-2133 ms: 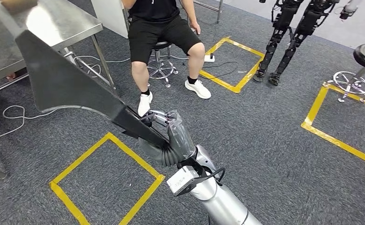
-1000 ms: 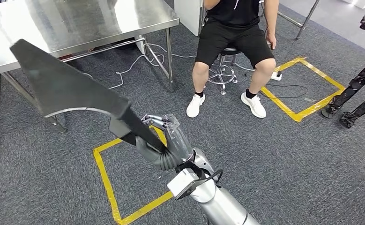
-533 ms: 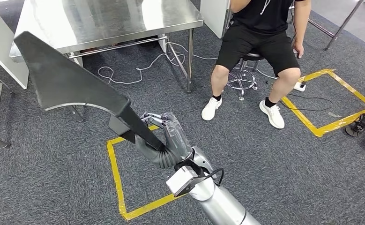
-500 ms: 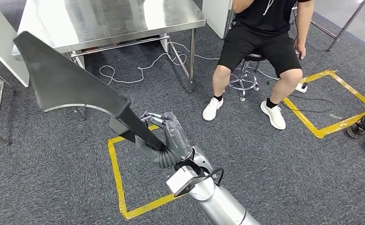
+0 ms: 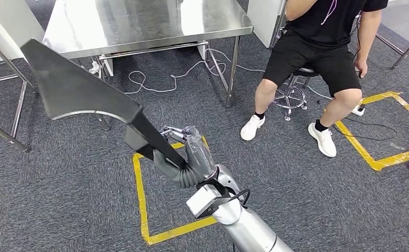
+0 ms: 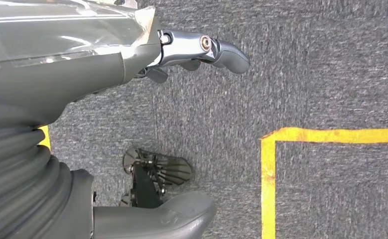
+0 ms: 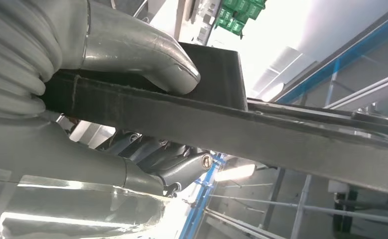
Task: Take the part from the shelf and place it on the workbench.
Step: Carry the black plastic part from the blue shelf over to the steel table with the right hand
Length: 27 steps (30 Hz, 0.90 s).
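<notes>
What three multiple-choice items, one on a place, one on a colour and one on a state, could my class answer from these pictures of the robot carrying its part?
1. Where is the steel workbench in the head view?
A. ahead of the robot, beyond the raised part
B. behind the seated person
C. inside the taped square

2. What colour is the tape square on the carpet?
A. blue
B. yellow
C. white

3. How is the dark part held?
A. lying on the bench
B. resting on the floor
C. gripped by the right hand

Answers: 1 A, the bench stands past the part's wide end. 2 B, the tape is plainly yellow. 3 C, thumb and fingers clamp its narrow end in the right wrist view.
</notes>
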Available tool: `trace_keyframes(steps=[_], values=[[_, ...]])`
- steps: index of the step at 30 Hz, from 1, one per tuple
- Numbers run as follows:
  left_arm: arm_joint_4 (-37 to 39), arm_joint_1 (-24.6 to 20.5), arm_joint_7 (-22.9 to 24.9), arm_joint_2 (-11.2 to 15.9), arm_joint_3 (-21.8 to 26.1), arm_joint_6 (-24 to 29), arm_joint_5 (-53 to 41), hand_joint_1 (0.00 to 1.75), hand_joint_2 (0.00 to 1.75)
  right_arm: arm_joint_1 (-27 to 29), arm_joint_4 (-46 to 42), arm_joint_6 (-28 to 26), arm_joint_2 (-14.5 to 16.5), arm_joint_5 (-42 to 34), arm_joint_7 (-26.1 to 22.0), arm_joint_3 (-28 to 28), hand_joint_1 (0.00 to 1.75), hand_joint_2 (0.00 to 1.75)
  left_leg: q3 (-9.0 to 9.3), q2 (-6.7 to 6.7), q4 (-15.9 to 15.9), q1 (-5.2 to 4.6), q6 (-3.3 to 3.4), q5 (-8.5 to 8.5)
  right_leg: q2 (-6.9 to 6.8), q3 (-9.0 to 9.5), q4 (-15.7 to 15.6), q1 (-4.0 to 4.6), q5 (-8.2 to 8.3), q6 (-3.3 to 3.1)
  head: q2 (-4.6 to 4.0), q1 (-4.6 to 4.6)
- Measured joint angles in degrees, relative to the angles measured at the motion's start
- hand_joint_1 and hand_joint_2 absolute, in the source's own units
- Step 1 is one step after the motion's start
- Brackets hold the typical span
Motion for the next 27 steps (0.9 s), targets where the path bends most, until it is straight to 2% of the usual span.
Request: trace_keyframes(steps=[3,8,11,15,16,18,20,22,23,24,25,26,27], values=[[0.00,0.11,-0.03,-0.01,0.01,0.04,-0.01,0.00,1.75,-0.04,0.02,-0.19,0.03,-0.01,0.10,-0.03,1.75,1.75,0.00,0.13,0.04,0.21,0.40,-0.14,0.11,0.12,-0.12,0.20,0.17,-0.40,0.00,-0.02],[0.00,0.12,-0.33,-0.02,0.02,-0.20,-0.01,0.00,1.75,-0.04,0.14,-1.13,0.14,-0.03,0.88,-0.28,1.75,1.75,0.33,0.31,-0.39,0.36,0.29,-0.08,0.30,0.13,-0.11,0.40,0.06,-0.72,0.00,-0.03],[0.00,0.11,-0.63,-0.03,0.01,-0.38,-0.04,0.00,1.75,-0.03,0.19,-1.45,0.15,-0.03,1.05,-0.48,1.75,1.75,0.39,0.33,-0.54,0.38,-0.05,-0.07,0.29,0.12,-0.08,0.49,0.01,-1.02,0.00,-0.02],[0.00,0.06,-0.82,-0.03,-0.02,-0.38,-0.49,0.00,1.75,0.03,0.21,-1.68,0.15,-0.01,1.09,-0.88,1.75,1.75,0.36,0.44,-0.48,0.38,-0.62,-0.20,0.30,0.16,-0.21,0.33,0.00,-1.03,0.00,-0.02],[0.00,0.05,-0.90,-0.01,-0.03,-0.37,-0.61,0.00,1.75,0.05,0.20,-1.75,0.17,-0.01,1.09,-0.96,1.75,1.75,0.37,0.46,-0.52,0.34,-0.51,-0.24,0.30,0.29,-0.44,0.17,0.08,-0.92,0.00,-0.02],[-0.01,-0.05,-1.03,0.01,-0.04,-0.34,-0.72,0.00,1.75,0.09,0.16,-1.89,0.31,0.00,1.12,-1.10,1.75,1.75,1.32,0.53,-1.86,0.42,0.18,0.28,0.28,0.64,-0.94,0.13,0.21,-0.60,0.00,0.03],[-0.01,-0.23,-1.10,-0.06,-0.05,-0.32,-0.74,0.00,1.75,0.03,0.13,-1.97,0.42,0.02,1.15,-1.24,1.75,1.75,2.77,0.70,-3.86,0.77,0.85,1.18,0.29,-0.47,1.62,0.36,-1.08,-0.60,0.00,0.16],[0.00,-0.39,-1.13,-0.14,-0.06,-0.31,-0.74,0.00,1.75,0.17,0.15,-1.99,0.30,0.02,1.17,-1.34,1.75,1.75,3.21,0.86,-4.42,1.00,0.97,1.43,0.32,-4.11,8.72,0.06,-3.97,-0.69,0.00,0.25],[0.00,-0.41,-1.13,-0.15,-0.06,-0.31,-0.74,0.00,1.75,0.38,0.16,-1.99,0.19,0.02,1.18,-1.37,1.75,1.75,3.17,0.88,-4.35,1.05,0.85,1.35,0.32,-6.08,12.31,-0.18,-5.10,-0.47,0.00,0.26],[0.00,-0.41,-1.12,-0.18,-0.06,-0.31,-0.74,0.00,1.75,0.58,0.18,-1.99,0.09,0.01,1.19,-1.39,1.75,1.75,3.11,0.88,-4.21,1.15,0.65,1.22,0.31,-7.29,14.36,-0.47,-5.51,-0.02,0.00,0.25],[0.00,-0.39,-1.11,-0.22,-0.06,-0.31,-0.74,0.00,1.75,0.70,0.19,-1.99,0.03,0.01,1.20,-1.39,1.75,1.75,3.06,0.84,-3.97,1.36,0.32,1.00,0.29,-7.27,14.10,-0.79,-4.96,0.67,0.00,0.25],[0.00,-0.38,-1.11,-0.25,-0.06,-0.31,-0.74,0.00,1.75,0.74,0.19,-1.99,-0.01,0.01,1.20,-1.39,1.75,1.75,3.02,0.77,-3.55,1.65,-0.16,0.68,0.27,-5.92,11.38,-1.15,-3.58,1.54,0.00,0.25],[0.00,-0.39,-1.11,-0.27,-0.06,-0.31,-0.74,0.00,1.75,0.73,0.19,-1.99,-0.02,0.02,1.20,-1.39,1.75,1.75,2.93,0.69,-2.90,1.95,-0.76,0.21,0.21,-3.79,7.23,-1.54,-2.04,2.41,0.00,0.27]])
